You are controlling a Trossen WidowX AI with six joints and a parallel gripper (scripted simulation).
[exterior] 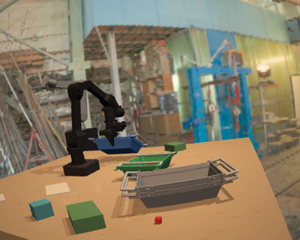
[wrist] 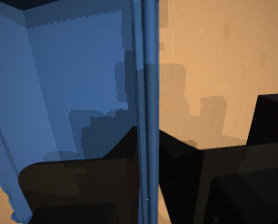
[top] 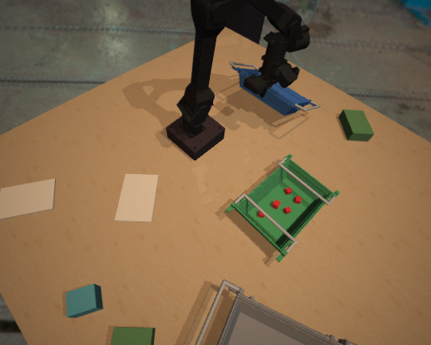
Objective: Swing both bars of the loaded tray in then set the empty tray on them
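The loaded green tray stands on the table with several red blocks inside. One wire bar crosses its top near the far end, the other bar near the opposite end. My gripper is shut on one long side wall of the empty blue tray. The blue tray hangs above the table, tilted, its shadow apart from it. Its bars stick out past its ends.
Grey trays, seemingly nested, stand near the front, bars outward. Green blocks lie behind the green tray and at front left. A teal block, white sheets and a loose red cube also lie there.
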